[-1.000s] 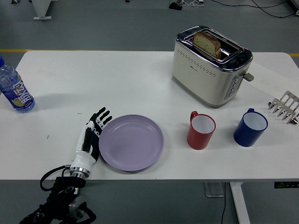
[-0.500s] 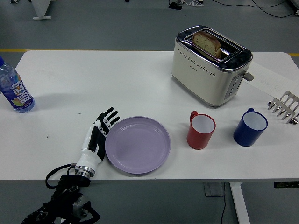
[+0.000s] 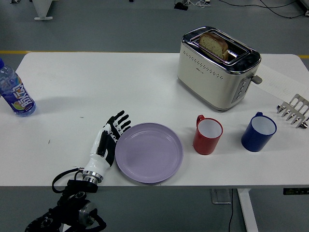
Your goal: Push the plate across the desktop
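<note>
Lilac plate (image 3: 149,152): near front table (image 3: 96,82) edge, left of red mug (image 3: 207,135). Left hand (image 3: 108,140): fingers extended, flat against plate's left rim, holding nothing. Blue mug (image 3: 259,132), toaster (image 3: 217,67) with bread, bottle (image 3: 17,94) at far left.

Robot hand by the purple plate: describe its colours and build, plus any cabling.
The left robot hand has black jointed fingers with pale segments, a white shell over the back and a silver wrist ring. Behind it, the black arm carries looping black cables. No right hand shows.
</note>
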You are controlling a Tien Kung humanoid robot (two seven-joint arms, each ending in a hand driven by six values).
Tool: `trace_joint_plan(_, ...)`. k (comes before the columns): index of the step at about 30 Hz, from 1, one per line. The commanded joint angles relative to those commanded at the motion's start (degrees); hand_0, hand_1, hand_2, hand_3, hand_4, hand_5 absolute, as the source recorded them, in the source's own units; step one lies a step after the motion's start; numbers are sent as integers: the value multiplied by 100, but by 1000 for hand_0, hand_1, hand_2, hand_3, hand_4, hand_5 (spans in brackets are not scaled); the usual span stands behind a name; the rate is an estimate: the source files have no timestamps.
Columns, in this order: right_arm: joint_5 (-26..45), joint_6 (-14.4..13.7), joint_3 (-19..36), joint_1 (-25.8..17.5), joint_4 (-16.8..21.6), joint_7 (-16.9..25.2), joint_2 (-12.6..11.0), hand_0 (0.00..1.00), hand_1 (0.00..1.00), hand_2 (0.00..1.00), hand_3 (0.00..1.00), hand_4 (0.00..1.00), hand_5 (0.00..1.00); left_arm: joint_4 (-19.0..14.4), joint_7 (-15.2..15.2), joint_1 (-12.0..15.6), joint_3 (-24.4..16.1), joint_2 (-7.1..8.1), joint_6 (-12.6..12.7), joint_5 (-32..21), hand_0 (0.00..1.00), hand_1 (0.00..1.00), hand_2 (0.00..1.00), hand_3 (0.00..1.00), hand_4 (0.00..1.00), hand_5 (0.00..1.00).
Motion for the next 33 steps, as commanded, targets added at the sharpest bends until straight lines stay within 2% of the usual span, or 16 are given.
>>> trace_joint_plan(13,-12,6,6,2,1,-6,2,551,451,565,581,302,468,-42,-11,-23,2,0,13,-32,814,838,865,857,484,998)
trace_joint_plan(17,-1,5,-2,7,1,-2,2,551,451,564,581,303,469,-39,2,-51,-111,0,47,-7,813,838,865,857,485,998)
trace_joint_plan(25,10,-5,-1,-7,5,-5,0,551,451,564,581,303,469,-112,147,-10,-632,0,166,169,813,836,863,856,486,998)
trace_joint_plan(26,19,-8,-4,-13,5,-4,-1,551,451,563,581,303,470,-132,193,21,-732,0,162,214,807,792,800,792,482,998)
trace_joint_plan(31,37,-13,-14,-36,8,-1,-1,551,451,563,581,303,470,-251,346,153,-1212,0,120,388,807,792,800,792,482,998)
trace_joint_plan(32,42,-14,-16,-43,8,2,-1,551,451,563,581,303,470,-296,386,191,-1345,0,106,440,799,769,760,745,483,998)
trace_joint_plan(33,43,-14,-16,-46,8,3,-1,551,451,563,581,303,470,-321,408,209,-1417,0,98,465,799,769,760,745,483,998)
